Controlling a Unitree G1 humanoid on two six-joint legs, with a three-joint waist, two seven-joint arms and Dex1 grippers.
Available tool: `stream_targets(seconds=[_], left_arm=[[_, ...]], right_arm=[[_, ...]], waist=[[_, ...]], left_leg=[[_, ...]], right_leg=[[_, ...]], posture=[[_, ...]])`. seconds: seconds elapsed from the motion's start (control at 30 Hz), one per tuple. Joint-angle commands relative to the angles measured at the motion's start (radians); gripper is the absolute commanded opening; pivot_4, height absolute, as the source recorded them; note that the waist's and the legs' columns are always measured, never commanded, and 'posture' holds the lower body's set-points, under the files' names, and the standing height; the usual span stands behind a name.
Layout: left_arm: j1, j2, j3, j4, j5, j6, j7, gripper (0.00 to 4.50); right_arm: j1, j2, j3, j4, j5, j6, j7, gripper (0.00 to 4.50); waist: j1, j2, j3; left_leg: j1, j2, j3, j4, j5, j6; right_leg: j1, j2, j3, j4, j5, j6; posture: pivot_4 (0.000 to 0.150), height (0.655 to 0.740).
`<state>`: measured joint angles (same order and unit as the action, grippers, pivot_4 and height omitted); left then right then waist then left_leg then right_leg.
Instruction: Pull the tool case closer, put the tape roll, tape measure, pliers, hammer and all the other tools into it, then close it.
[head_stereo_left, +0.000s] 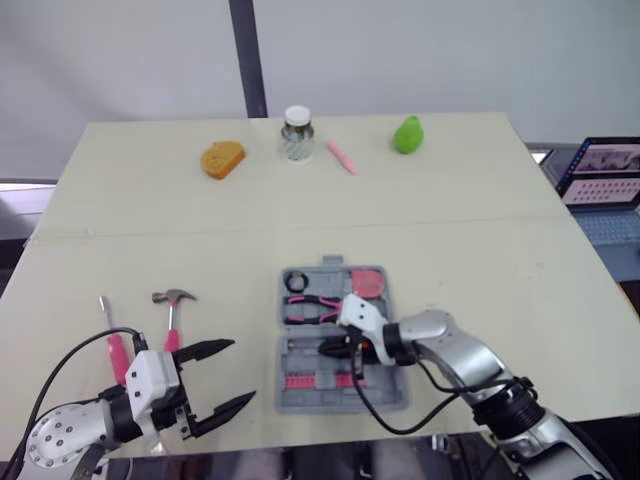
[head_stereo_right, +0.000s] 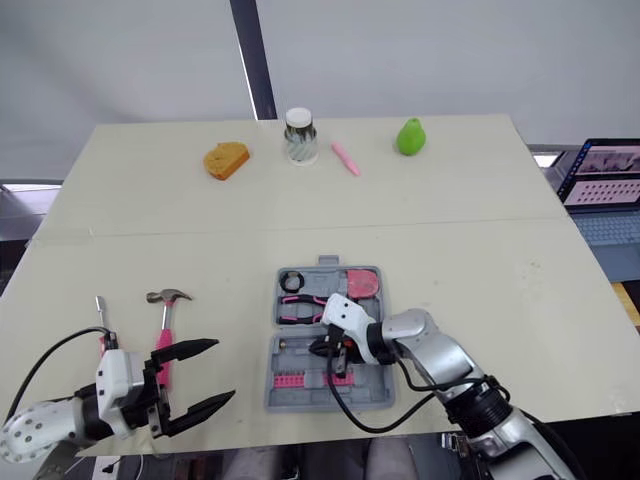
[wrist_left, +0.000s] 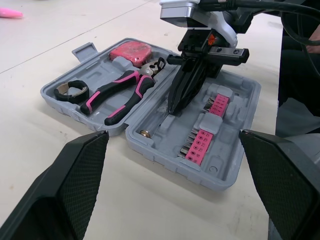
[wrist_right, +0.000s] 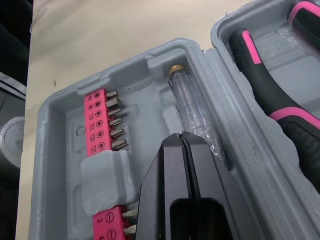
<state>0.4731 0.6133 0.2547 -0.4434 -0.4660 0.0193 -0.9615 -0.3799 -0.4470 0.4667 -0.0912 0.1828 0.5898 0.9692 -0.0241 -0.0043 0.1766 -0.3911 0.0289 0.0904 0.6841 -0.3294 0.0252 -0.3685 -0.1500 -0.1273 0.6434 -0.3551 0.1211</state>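
Pale table in front of you: the case (head_stereo_left: 385, 392) lies open near its front edge, with the tape roll (wrist_left: 70, 91), pliers (wrist_left: 117, 95) and tape measure (wrist_left: 131, 51) already in its far half. The hammer (head_stereo_left: 172, 310) and screwdriver (head_stereo_left: 115, 340) lie on the table to its left, so you're mid-packing. Next, I judge, you need to bring the left gripper (head_stereo_left: 235, 372) onto the hammer's handle; its fingers gape wide, empty. The right gripper (wrist_right: 181, 136) has its fingers pressed together, tips in the near half against the clear tester (wrist_right: 195, 112), gripping nothing.

Head eyes overlook the table (head_stereo_left: 480, 230); wrist cameras closely share the tool case (wrist_left: 160, 142).
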Motion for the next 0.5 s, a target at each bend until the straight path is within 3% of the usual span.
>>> stream_targets(seconds=[0.03,0.23,0.5], left_arm=[[0.008,0.003,0.004,-0.024,-0.008,-0.013,-0.006,4.5],[0.004,-0.004,-0.007,-0.015,-0.005,-0.022,-0.01,4.5],[-0.003,-0.01,-0.023,-0.006,0.001,-0.03,-0.008,4.5]], right_arm=[[0.028,-0.017,-0.015,-0.036,0.033,0.004,0.033,0.02],[0.04,-0.048,-0.069,-0.122,0.096,-0.014,0.065,0.02],[0.011,-0.082,-0.102,-0.109,0.05,-0.025,0.016,0.02]], waist=[[0.001,0.0,0.0],[-0.001,0.0,0.0],[-0.001,0.0,0.0]], left_leg=[[0.0,0.0,0.0,0.0,0.0,0.0],[0.0,0.0,0.0,0.0,0.0,0.0],[0.0,0.0,0.0,0.0,-0.001,0.0]], right_leg=[[0.0,0.0,0.0,0.0,0.0,0.0],[0.0,0.0,0.0,0.0,0.0,0.0],[0.0,0.0,0.0,0.0,0.0,0.0]], posture=[[0.15,0.695],[0.15,0.695],[0.15,0.695]])
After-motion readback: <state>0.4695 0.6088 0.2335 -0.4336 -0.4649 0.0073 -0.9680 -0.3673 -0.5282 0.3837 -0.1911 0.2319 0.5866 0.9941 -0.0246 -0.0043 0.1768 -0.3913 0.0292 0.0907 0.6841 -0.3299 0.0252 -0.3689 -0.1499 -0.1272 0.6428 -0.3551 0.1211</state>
